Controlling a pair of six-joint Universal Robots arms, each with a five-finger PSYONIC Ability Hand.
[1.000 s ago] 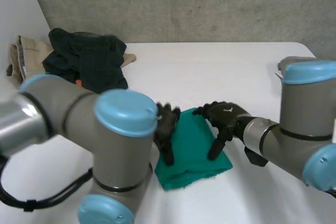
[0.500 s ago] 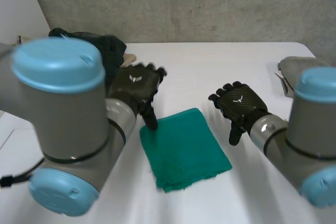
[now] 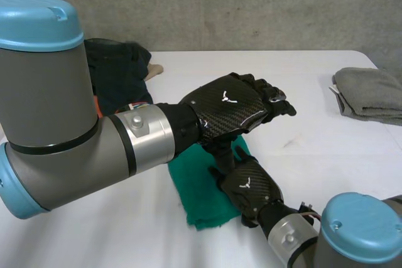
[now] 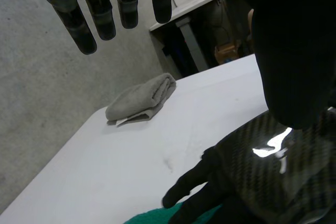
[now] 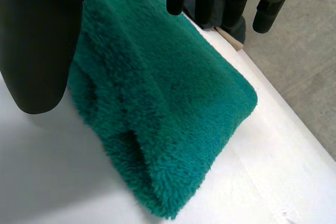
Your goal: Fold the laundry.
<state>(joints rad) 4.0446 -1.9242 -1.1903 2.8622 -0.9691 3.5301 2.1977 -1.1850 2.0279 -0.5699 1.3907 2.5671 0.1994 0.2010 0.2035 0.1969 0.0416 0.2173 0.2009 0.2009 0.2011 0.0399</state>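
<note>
We see the white table (image 3: 314, 149) running from the near edge to a concrete wall behind it. Our left arm (image 3: 75, 130) crosses the head view from the left, grey with light-blue caps, and reaches towards the middle of the table. Our right arm (image 3: 352, 230) comes in at the near right corner and bends back towards the middle.

A dark pile (image 3: 119, 73) of crumpled clothes lies at the far left of the table, partly hidden behind the left arm, with a beige piece sticking out beside it.

The green towel (image 3: 201, 199) lies folded on the table at the near middle, well apart from the dark pile. In the right wrist view the towel (image 5: 168, 103) is thick and fluffy, and its layers show as a fold line along one edge.

A grey towel (image 3: 370, 92) lies folded at the far right of the table, well apart from the green one. In the left wrist view it (image 4: 142, 98) sits near the table's edge.

Our left hand (image 3: 232, 108) is raised above the table, over the far side of the green towel, palm down. Its fingers (image 4: 84, 30) are straight and spread, the thumb apart from them, and it grasps nothing.

Our right hand (image 3: 248, 186) hangs low over the right part of the green towel, below the left hand. Its fingers (image 5: 236, 3) are straight and released, pointing across the towel, with nothing grasped; we cannot tell if it touches the pile of the cloth
</note>
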